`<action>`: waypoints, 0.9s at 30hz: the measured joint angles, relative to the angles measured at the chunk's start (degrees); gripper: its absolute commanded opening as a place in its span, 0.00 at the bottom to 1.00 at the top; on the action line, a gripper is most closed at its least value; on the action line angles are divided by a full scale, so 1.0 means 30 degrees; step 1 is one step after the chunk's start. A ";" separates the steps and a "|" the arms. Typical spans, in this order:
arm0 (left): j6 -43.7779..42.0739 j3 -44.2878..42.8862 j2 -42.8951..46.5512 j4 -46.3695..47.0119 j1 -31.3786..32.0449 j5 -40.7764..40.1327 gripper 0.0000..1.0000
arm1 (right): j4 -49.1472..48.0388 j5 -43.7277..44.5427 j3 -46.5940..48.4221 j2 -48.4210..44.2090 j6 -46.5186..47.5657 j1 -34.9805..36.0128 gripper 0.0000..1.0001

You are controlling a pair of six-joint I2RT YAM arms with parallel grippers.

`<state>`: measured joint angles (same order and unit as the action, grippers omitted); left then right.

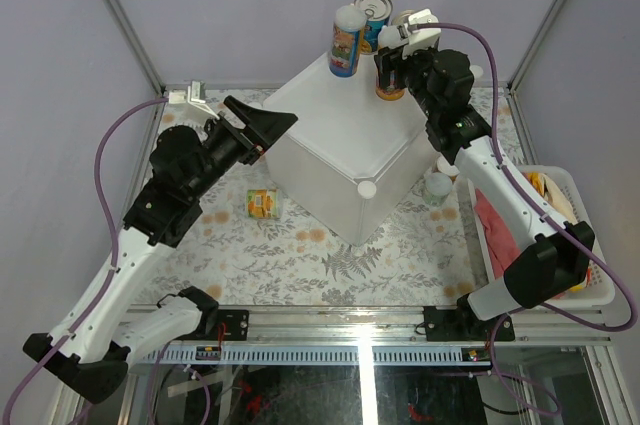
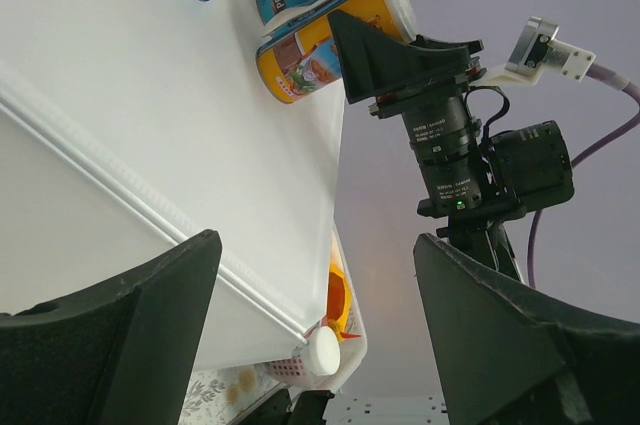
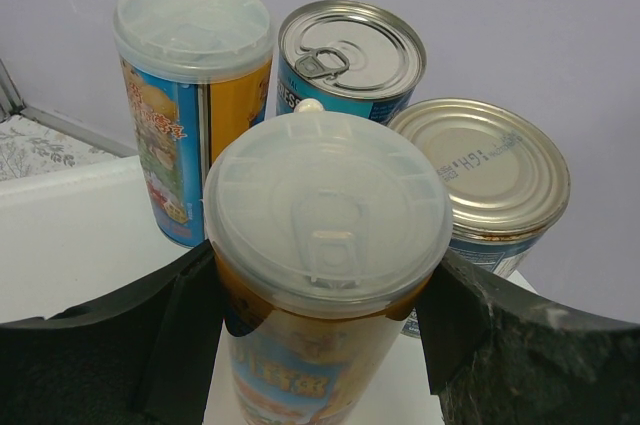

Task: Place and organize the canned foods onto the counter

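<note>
Orange can (image 3: 330, 245), in right pincer (image 3: 320, 323), at counter (image 1: 335, 150)

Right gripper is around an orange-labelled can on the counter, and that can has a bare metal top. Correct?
No. The orange-labelled can in the right gripper wears a translucent plastic lid, not bare metal; the right wrist view shows it.

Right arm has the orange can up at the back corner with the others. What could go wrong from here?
1. The right gripper holds the orange can with one finger close beside the silver-top can; opening or backing out might knock it.
2. Both stand near the far corner of the counter, so a nudged can could go over the edge.
</note>
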<state>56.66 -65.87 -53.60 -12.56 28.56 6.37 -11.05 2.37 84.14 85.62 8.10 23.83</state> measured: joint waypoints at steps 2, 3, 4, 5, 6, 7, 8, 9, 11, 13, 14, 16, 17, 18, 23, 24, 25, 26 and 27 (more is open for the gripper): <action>0.0000 0.0000 0.0000 0.0000 -0.0036 0.0000 0.78 | -0.0029 0.0000 0.0000 0.0000 -0.0058 -0.0007 0.25; 0.0000 0.0000 0.0000 0.0000 -0.0066 0.0000 0.78 | -0.0044 0.0000 -0.0007 0.0000 -0.0080 -0.0015 0.26; 0.0000 0.0000 0.0000 -0.0007 -0.0109 0.0007 0.78 | -0.0051 0.0000 -0.0007 0.0000 -0.0124 -0.0015 0.28; 0.0000 0.0000 0.0000 -0.0007 -0.0153 0.0015 0.78 | -0.0058 0.0007 -0.0007 0.0000 -0.0146 -0.0015 0.30; 0.0000 0.0000 0.0000 -0.0007 -0.0168 0.0015 0.78 | -0.0080 0.0015 -0.0022 0.0000 -0.0182 -0.0022 0.33; 0.0000 0.0000 0.0000 -0.0007 -0.0211 0.0022 0.78 | -0.0124 0.0015 -0.0044 0.0000 -0.0204 -0.0022 0.37; 0.0000 0.0000 -0.0007 -0.0007 -0.0248 0.0022 0.78 | -0.0138 0.0029 -0.0073 0.0000 -0.0204 -0.0022 0.42; 0.0000 0.0000 -0.0022 0.0000 -0.0284 0.0029 0.78 | -0.0175 0.0044 -0.0117 0.0000 -0.0226 -0.0022 0.46; 0.0000 0.0000 -0.0044 0.0000 -0.0328 0.0044 0.78 | -0.0335 0.0080 -0.0204 0.0000 -0.0270 -0.0022 0.53; 0.0000 0.0000 -0.0066 0.0000 -0.0401 0.0102 0.78 | -0.0576 0.0204 -0.0364 0.0000 -0.0342 -0.0036 0.60; 0.0000 0.0000 -0.0073 0.0007 -0.0437 0.0168 0.78 | -0.0692 0.0270 -0.0430 0.0000 -0.0364 -0.0036 0.63; 0.0000 0.0000 -0.0102 0.0007 -0.0466 0.0240 0.78 | -0.0860 0.0423 -0.0561 0.0000 -0.0415 -0.0036 0.67; 0.0000 0.0000 -0.0124 0.0007 -0.0510 0.0291 0.78 | -0.0940 0.0459 -0.0605 0.0000 -0.0430 -0.0036 0.69; 0.0000 0.0000 -0.0146 0.0007 -0.0539 0.0328 0.78 | -0.0991 0.0510 -0.0619 0.0000 -0.0437 -0.0036 0.70; 0.0000 0.0000 -0.0291 0.0015 -0.0663 0.0466 0.78 | -0.1020 0.0561 -0.0634 0.0000 -0.0459 -0.0036 0.76; 0.0000 0.0000 -0.0306 0.0015 -0.0692 0.0481 0.78 | -0.1035 0.0576 -0.0634 0.0000 -0.0459 -0.0036 0.77; 0.0000 0.0000 -0.0321 0.0015 -0.0743 0.0517 0.78 | -0.1049 0.0576 -0.0634 0.0000 -0.0466 -0.0036 0.77; 0.0000 0.0000 -0.0328 0.0015 -0.0780 0.0554 0.78 | -0.1064 0.0583 -0.0634 0.0000 -0.0466 -0.0036 0.78; 0.0000 0.0000 -0.0328 0.0022 -0.0794 0.0597 0.78 | -0.1093 0.0583 -0.0634 0.0000 -0.0474 -0.0036 0.79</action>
<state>56.66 -65.87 -54.59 -12.49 26.17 8.16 -14.33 4.12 82.24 85.62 6.68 23.73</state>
